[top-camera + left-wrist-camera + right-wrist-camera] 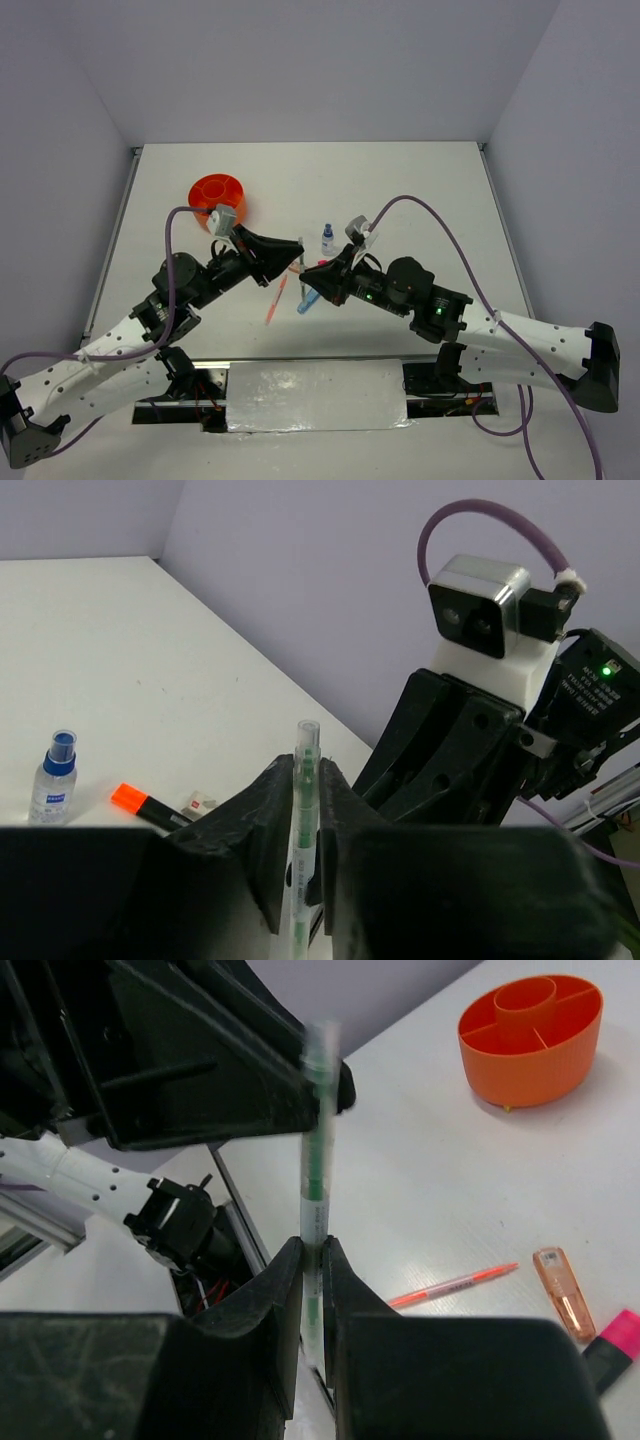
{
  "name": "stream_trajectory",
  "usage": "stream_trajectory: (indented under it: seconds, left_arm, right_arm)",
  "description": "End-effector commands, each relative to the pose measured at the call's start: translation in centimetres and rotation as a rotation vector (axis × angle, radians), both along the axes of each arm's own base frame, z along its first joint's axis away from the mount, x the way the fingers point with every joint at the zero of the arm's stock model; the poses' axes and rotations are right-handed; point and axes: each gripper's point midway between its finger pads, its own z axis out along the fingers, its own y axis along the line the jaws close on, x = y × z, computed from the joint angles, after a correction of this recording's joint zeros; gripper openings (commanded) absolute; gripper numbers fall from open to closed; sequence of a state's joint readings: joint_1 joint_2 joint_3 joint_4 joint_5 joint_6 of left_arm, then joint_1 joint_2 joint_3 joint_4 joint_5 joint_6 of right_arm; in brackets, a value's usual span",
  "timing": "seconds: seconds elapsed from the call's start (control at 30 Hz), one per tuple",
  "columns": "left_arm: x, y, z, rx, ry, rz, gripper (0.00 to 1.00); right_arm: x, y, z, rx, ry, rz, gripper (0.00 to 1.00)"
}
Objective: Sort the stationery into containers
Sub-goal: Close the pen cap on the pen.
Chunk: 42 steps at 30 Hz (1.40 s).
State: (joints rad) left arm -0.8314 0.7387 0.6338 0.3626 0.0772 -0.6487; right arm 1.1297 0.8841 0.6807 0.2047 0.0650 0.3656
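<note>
The right gripper [312,1252] pinches a clear green-cored pen [314,1160] upright, its top by the left gripper [322,1085]. Beyond, on the white table [420,1160]: orange organiser cup [530,1050], thin orange pen [455,1285], pink-tipped highlighter [612,1345].

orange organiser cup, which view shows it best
Right wrist: the round orange plastic organiser cup sits whole and unobstructed, its inner dividers clear. Top external shows it smaller, the left arm's grey wrist camera overlapping its near edge. Left wrist misses it.
</note>
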Motion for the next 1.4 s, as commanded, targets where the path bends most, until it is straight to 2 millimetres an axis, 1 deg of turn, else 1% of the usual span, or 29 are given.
stream_trajectory:
  seconds: [0.0,0.07,0.2,0.33,0.37,0.4,0.43,0.47,0.53,0.57,0.6,0.63,0.67,0.7,0.73,0.77,0.8,0.87,0.9,0.97,1.03,1.1,1.37]
  left_arm:
    - [-0.7,-0.2,-1.8,0.073,0.012,-0.035,0.3]
    - [-0.5,-0.1,-1.6,0.071,0.014,-0.02,0.35]
    - [-0.5,0.1,-1.2,0.074,0.009,-0.013,0.36]
    - [-0.5,0.4,-1.1,0.068,0.005,-0.005,0.28]
    - [-0.6,0.4,-1.0,0.066,0.0,-0.009,0.24]
    - [-0.7,0.4,-1.0,0.064,-0.002,-0.012,0.24]
    - [-0.7,0.4,-1.2,0.067,0.001,-0.014,0.24]
    - [-0.7,0.3,-1.4,0.073,0.003,-0.017,0.29]
    - [-0.8,0.1,-1.6,0.079,0.006,-0.03,0.34]
    - [-0.8,-0.1,-1.8,0.082,0.008,-0.034,0.35]
    - [-0.8,-0.2,-1.9,0.085,0.005,-0.041,0.31]
    - [-1.0,-0.3,-1.8,0.085,0.002,-0.056,0.25]
    - [-1.1,-0.4,-1.9,0.085,0.001,-0.06,0.13]
    - [-1.0,-0.4,-1.8,0.086,0.0,-0.06,0.08]
    - [-1.1,-0.4,-1.7,0.085,-0.004,-0.063,0.0]
    - [-1.1,-0.4,-1.6,0.086,-0.005,-0.064,0.0]
    - [-1.2,-0.4,-1.4,0.082,-0.012,-0.065,0.0]
    - [-1.8,-0.4,-0.7,0.069,-0.037,-0.087,0.0]
    - [-2.0,-0.3,-0.4,0.063,-0.045,-0.095,0.0]
    - [-2.4,-0.2,0.1,0.055,-0.066,-0.109,0.0]
    - [-2.7,-0.1,0.5,0.052,-0.077,-0.119,0.0]
    - [-2.9,-0.2,0.8,0.051,-0.084,-0.13,0.0]
    - [-3.3,-0.1,2.1,0.028,-0.097,-0.143,0.0]
  right_arm:
    - [-1.0,-0.2,8.7,0.219,-0.145,0.048,0.0]
    - [-1.1,-0.2,8.5,0.219,-0.139,0.052,0.0]
    - [-1.2,-0.4,8.5,0.22,-0.129,0.051,0.0]
    - [-1.2,-0.3,8.5,0.217,-0.124,0.055,0.0]
    - [-1.3,-0.3,8.3,0.219,-0.122,0.058,0.0]
    - [-1.2,-0.3,8.3,0.222,-0.12,0.056,0.0]
    - [-1.2,-0.3,8.1,0.221,-0.117,0.051,0.0]
    - [-1.0,-0.4,8.2,0.226,-0.114,0.039,0.0]
    - [-0.7,-0.5,8.5,0.23,-0.113,0.024,0.0]
    - [-0.6,-0.4,8.3,0.222,-0.112,0.021,0.0]
    - [-0.6,-0.4,8.5,0.221,-0.113,0.021,0.0]
    - [-0.5,-0.4,8.7,0.221,-0.113,0.019,0.0]
    - [-0.5,-0.3,8.7,0.216,-0.114,0.02,0.0]
    - [-0.7,-0.2,8.8,0.215,-0.116,0.029,0.0]
    - [-0.8,-0.2,8.8,0.214,-0.12,0.036,0.0]
    - [-0.9,-0.2,9.0,0.221,-0.128,0.042,0.02]
    - [-1.1,0.0,8.8,0.217,-0.129,0.056,0.18]
    - [-1.4,0.1,8.8,0.213,-0.141,0.076,0.33]
    - [-1.5,0.2,8.7,0.207,-0.142,0.085,0.36]
    - [-1.4,0.4,8.3,0.187,-0.137,0.084,0.4]
    - [-1.4,0.5,8.0,0.179,-0.14,0.087,0.46]
    - [-1.4,0.6,8.0,0.175,-0.141,0.088,0.49]
    - [-1.5,2.1,6.0,0.101,-0.136,0.135,0.51]
